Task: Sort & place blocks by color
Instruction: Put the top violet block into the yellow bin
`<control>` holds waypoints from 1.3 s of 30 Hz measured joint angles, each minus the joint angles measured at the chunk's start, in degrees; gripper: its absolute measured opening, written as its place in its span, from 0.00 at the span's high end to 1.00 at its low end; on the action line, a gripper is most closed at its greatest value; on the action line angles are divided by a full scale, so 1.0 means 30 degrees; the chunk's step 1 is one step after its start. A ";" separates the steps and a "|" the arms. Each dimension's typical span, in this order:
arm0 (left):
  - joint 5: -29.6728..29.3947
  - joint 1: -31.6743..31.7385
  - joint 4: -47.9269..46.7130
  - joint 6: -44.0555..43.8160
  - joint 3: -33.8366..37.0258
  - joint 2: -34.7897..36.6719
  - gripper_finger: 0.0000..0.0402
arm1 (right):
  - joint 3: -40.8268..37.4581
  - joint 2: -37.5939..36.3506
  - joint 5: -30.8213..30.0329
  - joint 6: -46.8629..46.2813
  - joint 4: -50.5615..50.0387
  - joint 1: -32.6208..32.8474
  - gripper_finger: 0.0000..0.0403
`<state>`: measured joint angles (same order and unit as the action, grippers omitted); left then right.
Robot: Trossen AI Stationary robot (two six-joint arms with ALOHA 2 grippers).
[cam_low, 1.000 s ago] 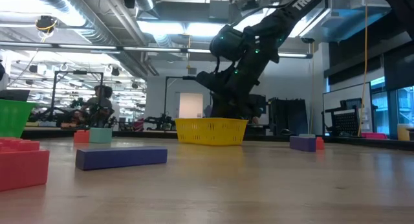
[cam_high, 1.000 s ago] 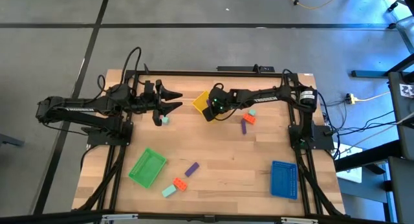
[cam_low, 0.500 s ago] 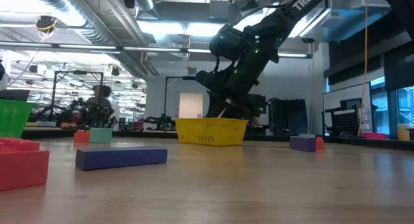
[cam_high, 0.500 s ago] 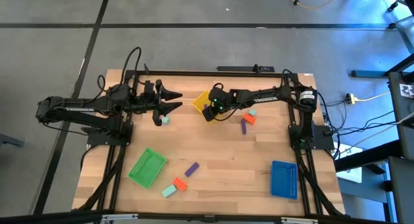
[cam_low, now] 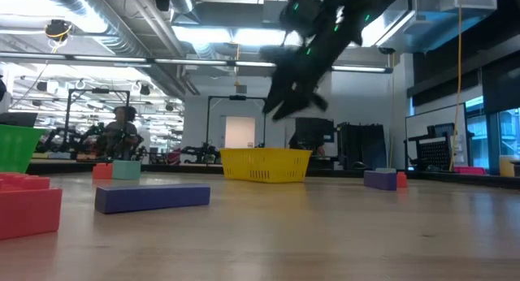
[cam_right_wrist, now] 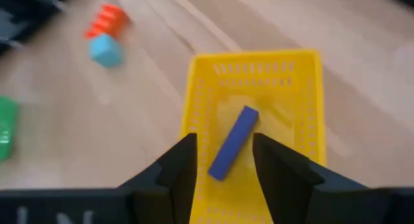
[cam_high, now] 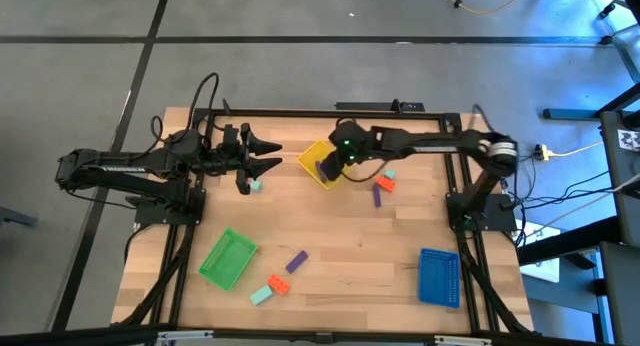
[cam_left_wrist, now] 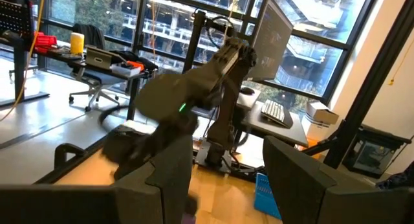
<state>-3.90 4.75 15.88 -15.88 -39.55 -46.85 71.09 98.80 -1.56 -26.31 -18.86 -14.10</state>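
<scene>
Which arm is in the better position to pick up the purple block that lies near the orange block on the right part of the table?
Probably the right. The right gripper, open above the yellow tray, is nearer the purple block beside the orange block. The left gripper hovers farther away, near a teal block.

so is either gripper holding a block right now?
No. The right gripper is open above the yellow tray where a purple block lies; the left gripper is open, empty.

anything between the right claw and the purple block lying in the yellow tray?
Nothing visible. The right claw hangs open directly above the purple block, which lies loose on the floor of the yellow tray, with open air between them.
</scene>
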 joint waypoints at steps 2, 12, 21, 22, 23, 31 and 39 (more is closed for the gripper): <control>0.0007 0.0000 0.0001 0.0001 0.0000 0.0000 0.55 | -0.0337 -0.1287 0.0000 0.0905 -0.0208 0.0401 0.62; 0.0131 -0.0003 0.0002 -0.0005 0.0000 0.0000 0.55 | -0.6068 -0.8724 -0.0095 0.1223 0.3560 0.2760 0.62; 0.0131 -0.0006 0.0007 -0.0022 0.0000 0.0000 0.55 | -0.9689 -1.3164 0.0073 0.1022 1.1400 0.4468 0.62; 0.0131 0.0000 0.0007 -0.0022 0.0000 0.0000 0.55 | -0.9713 -1.3350 0.0082 0.1016 1.1450 0.4552 0.62; 0.0131 0.0000 0.0007 -0.0029 0.0000 0.0000 0.55 | -0.9713 -1.3522 0.0078 0.0991 1.1503 0.4601 0.62; 0.0131 0.0000 0.0017 -0.0046 0.0000 0.0000 0.55 | -0.9713 -1.3789 0.0056 0.0949 1.1491 0.4754 0.62; 0.0131 -0.0005 0.0022 -0.0085 0.0000 0.0000 0.55 | -0.9713 -1.3712 0.0047 -0.0385 1.1392 0.4747 0.62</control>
<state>-3.51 4.74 15.94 -16.13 -39.55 -46.85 41.95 57.66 -1.42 -27.46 15.31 0.14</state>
